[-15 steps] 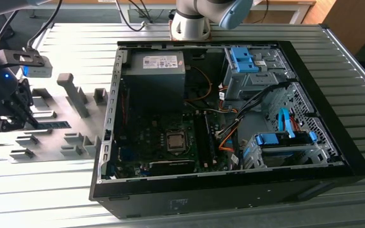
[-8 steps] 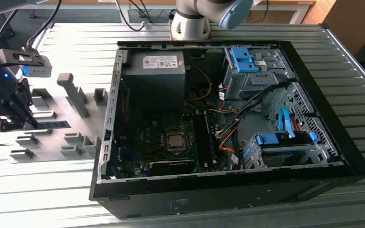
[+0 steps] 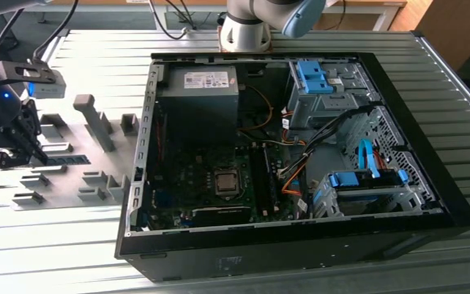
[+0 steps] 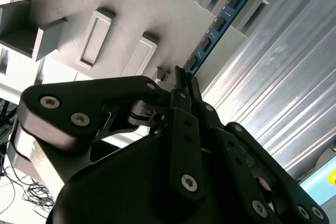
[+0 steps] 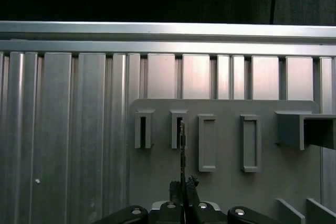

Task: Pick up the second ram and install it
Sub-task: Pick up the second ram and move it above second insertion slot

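Observation:
The second ram [image 3: 68,160] is a thin green-blue strip lying over the grey holder plate [image 3: 71,138] at the exterior view's left. My gripper [image 3: 39,160] is at its near end, fingers closed on the strip. In the second wrist view the ram [image 4: 218,27] runs out from between the fingertips of the gripper [image 4: 184,77], and its far end sits between two grey holder blocks [image 4: 253,10]. In the first wrist view the ram [image 5: 182,150] appears edge-on, rising from the gripper [image 5: 182,184] to a slotted block [image 5: 177,128].
An open black computer case [image 3: 300,248] lies on the ribbed metal table [image 3: 55,245], with the motherboard [image 3: 218,177] and its long memory slots [image 3: 259,177] exposed. A tall grey block [image 3: 96,122] stands on the holder plate. The arm's base [image 3: 247,30] stands behind the case.

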Motion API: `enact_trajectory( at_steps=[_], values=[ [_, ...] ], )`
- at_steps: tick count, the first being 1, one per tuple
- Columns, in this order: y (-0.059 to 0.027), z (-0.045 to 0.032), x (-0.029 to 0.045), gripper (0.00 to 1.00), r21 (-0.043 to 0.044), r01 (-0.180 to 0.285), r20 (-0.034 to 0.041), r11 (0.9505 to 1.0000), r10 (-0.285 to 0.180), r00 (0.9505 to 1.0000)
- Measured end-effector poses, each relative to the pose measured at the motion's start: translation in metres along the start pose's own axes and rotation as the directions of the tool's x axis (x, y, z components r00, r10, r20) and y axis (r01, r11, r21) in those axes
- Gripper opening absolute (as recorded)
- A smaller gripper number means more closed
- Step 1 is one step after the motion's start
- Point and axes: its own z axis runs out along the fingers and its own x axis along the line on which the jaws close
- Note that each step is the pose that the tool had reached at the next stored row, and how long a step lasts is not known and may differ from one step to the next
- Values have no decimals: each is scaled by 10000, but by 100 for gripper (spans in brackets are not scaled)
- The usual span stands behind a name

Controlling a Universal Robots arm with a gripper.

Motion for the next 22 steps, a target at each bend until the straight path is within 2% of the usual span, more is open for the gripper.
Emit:
enact_trajectory(
  at_steps=[9,22],
  values=[
    [0,-6,0,14,-2,0,-5,10000,0,10000],
    [2,-90,-1,14,-1,0,-8,10000,0,10000]
  ],
)
